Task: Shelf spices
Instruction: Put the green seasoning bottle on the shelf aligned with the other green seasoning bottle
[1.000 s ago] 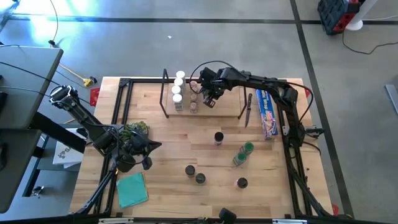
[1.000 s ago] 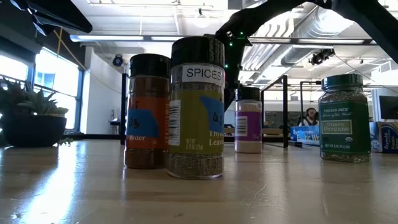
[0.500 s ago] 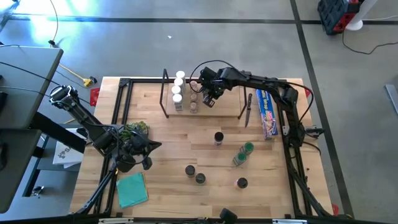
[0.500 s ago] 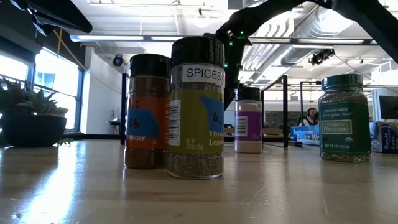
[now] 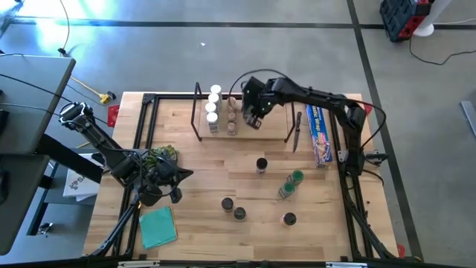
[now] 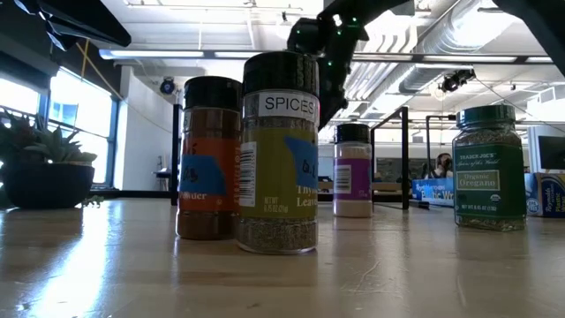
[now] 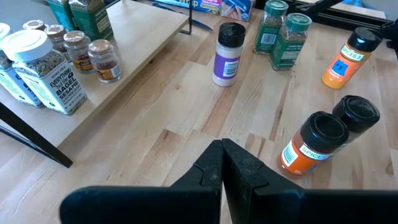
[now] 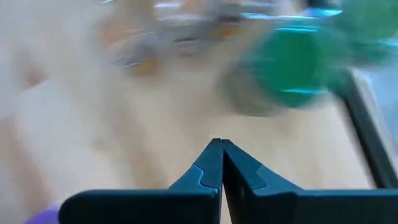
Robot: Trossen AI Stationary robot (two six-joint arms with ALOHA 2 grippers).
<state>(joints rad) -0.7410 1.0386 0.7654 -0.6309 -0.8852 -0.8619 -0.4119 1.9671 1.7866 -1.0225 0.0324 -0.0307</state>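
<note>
High view: right gripper [image 5: 253, 119], fingers together, is hovering over shelf [image 5: 260, 132] at upper centre; left gripper [image 5: 172, 186], fingers together, is waiting lower left.

Grey concrete floor [image 5: 223, 52], bright windows [image 6: 66, 115]

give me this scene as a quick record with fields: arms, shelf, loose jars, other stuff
right gripper: shut, empty, above the shelf
left gripper: shut, empty, near the table's left edge
shelf: jars clustered at its left end
loose jars: purple-label jar, two green-lid jars, two black-lid jars, orange jar
other: blue box right of shelf, teal cloth front left
</note>
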